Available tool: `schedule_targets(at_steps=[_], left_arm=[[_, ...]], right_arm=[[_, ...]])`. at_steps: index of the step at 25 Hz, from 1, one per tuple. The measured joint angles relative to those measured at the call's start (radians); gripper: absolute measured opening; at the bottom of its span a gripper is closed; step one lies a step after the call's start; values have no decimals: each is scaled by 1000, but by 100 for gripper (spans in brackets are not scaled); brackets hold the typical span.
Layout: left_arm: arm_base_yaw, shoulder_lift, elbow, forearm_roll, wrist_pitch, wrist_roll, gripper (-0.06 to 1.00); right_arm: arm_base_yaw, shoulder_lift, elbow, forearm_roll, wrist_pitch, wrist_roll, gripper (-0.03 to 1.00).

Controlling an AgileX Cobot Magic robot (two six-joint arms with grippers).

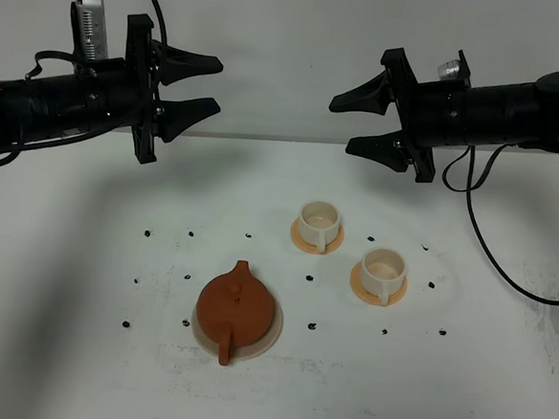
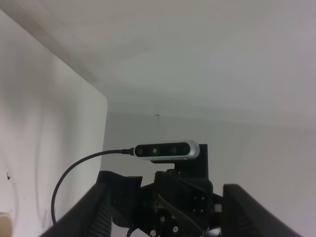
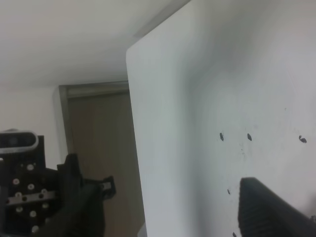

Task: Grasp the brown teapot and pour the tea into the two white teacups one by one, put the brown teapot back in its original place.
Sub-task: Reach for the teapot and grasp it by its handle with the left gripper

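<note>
White bench [image 1: 63, 290]: brown teapot [image 1: 237, 302] sitting on coaster [image 1: 262, 346], untouched; left tool [image 1: 216, 87], right tool [image 1: 341, 126] hovering spread, keeping approach clear.

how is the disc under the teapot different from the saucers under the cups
The disc is pale beige; the two saucers are orange. The disc is clearly wider than either saucer. The disc carries the brown teapot; each saucer carries a white teacup. All three are flat, round and lie on the white table.

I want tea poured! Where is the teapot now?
In the high view, the teapot sits on its round coaster toward the front of the table, left of the two white cups.
</note>
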Motion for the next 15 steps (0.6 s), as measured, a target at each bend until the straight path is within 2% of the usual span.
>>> schedule_targets(at_steps=[10,15], left_arm=[[0,0,0,15,0,1,52],[0,0,0,19,7,97,51]], right_arm=[[0,0,0,0,1,-5,59],[0,0,-2,68,12,-138,59]])
